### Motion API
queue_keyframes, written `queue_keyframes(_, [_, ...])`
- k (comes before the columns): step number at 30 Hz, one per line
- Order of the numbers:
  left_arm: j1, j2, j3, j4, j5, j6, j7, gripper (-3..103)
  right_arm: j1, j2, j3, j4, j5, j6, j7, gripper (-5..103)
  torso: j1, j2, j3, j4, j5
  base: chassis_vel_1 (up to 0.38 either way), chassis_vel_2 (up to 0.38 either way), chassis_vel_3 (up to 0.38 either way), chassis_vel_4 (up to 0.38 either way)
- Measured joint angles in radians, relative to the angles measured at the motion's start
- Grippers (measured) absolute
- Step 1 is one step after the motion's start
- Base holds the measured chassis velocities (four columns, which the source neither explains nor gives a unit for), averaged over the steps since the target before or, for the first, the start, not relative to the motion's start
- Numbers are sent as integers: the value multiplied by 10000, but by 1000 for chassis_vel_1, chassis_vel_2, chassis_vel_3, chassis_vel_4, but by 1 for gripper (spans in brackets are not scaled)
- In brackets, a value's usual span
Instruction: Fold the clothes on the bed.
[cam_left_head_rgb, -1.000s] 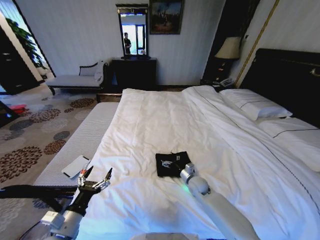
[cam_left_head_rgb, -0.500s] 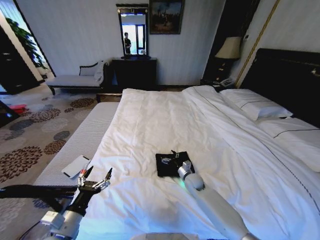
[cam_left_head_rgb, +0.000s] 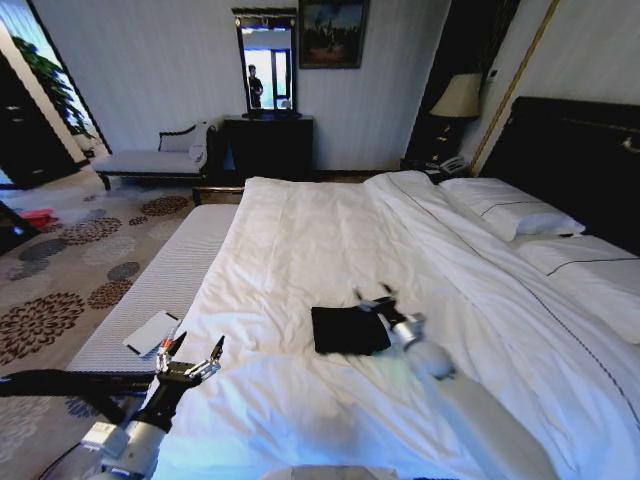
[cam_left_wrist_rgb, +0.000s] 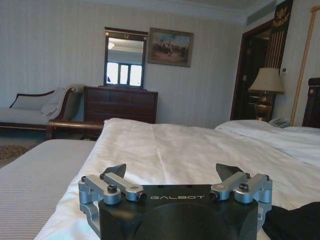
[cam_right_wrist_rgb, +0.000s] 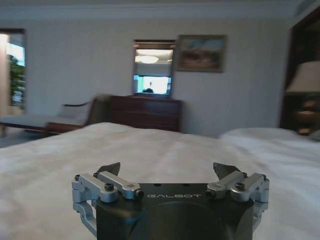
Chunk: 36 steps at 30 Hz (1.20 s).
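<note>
The T-shirt (cam_left_head_rgb: 348, 330) is seen as a small, flat, dark rectangle of soft black fabric on the white duvet of the bed (cam_left_head_rgb: 320, 230), towards the near end and roughly midway across. No lettering can be made out on it. In the left wrist view just a dark corner of it (cam_left_wrist_rgb: 295, 222) is seen, cut off by the picture's edge.

The right gripper (cam_left_head_rgb: 377, 298) is held just above the shirt's far right corner, its fingers spread apart with nothing between them; whether it touches the cloth cannot be told. The left gripper (cam_left_head_rgb: 190, 354) is parked at the bed's near left edge, fingers likewise spread and empty.

A white card (cam_left_head_rgb: 152, 333) is laid on the grey ribbed bench (cam_left_head_rgb: 150, 290) beside the bed. The duvet is creased in long soft folds; two piped pillows (cam_left_head_rgb: 510, 212) are set against the dark headboard (cam_left_head_rgb: 580, 160).
</note>
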Motion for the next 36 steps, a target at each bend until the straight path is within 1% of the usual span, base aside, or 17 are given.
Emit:
queue_keyframes(1, [0,0,0,0,-1,0,0,100,-483,14,564,214,-89,69,-64,100,0,0,0,-1,0,0,0,0,0])
queue_keyframes(2, [0,0,0,0,-1,0,0,100,-483,14,564,214,-89,69,-64,100,0,0,0,-1,0,0,0,0,0])
queue_keyframes(3, [0,0,0,0,0,0,1,100,-1080,82,1221,509,-142,192,-182,100,0,1,-1,4,-5,0,0,0,0])
queue_keyframes(6, [0,0,0,0,0,0,0,100,-2532,444,2540,1177,-258,545,-537,100,0,0,-1,7,-4,0,0,0,0])
queue_keyframes(7, [0,0,0,0,0,0,0,100,-2532,444,2540,1177,-258,545,-537,100,0,0,-1,7,-4,0,0,0,0])
queue_keyframes(8, [0,0,0,0,0,0,0,100,-3242,692,3031,1449,-422,735,-730,100,0,0,-1,3,-6,0,0,0,0])
queue_keyframes(11, [0,0,0,0,-1,0,-1,100,-4334,1222,3602,1833,-785,1120,-989,100,-1,1,-2,-1,-4,0,0,0,0])
queue_keyframes(12, [0,0,0,0,-1,0,-1,100,-4334,1222,3602,1833,-785,1120,-989,100,-1,1,-2,-1,-4,0,0,0,0])
queue_keyframes(13, [0,0,0,0,0,0,0,100,-4625,1480,3695,1992,-856,1234,-1028,100,-1,1,-2,4,-5,0,0,0,0])
queue_keyframes(16, [0,0,0,0,0,0,0,100,-4901,1855,3709,2245,-1144,1403,-1108,100,-1,1,-1,8,-5,0,0,0,0])
queue_keyframes(20, [0,0,0,0,0,0,0,100,-4962,2046,3691,2445,-1307,1460,-1142,100,-1,1,-1,8,-5,0,0,0,0])
queue_keyframes(25, [0,0,0,0,0,0,0,100,-4947,2176,3679,2565,-1321,1460,-1144,100,0,1,0,7,-5,0,0,0,0])
queue_keyframes(36, [-1,0,0,0,0,0,0,100,-4899,2175,3635,2558,-1322,1430,-1142,100,0,1,0,6,-6,0,0,0,0])
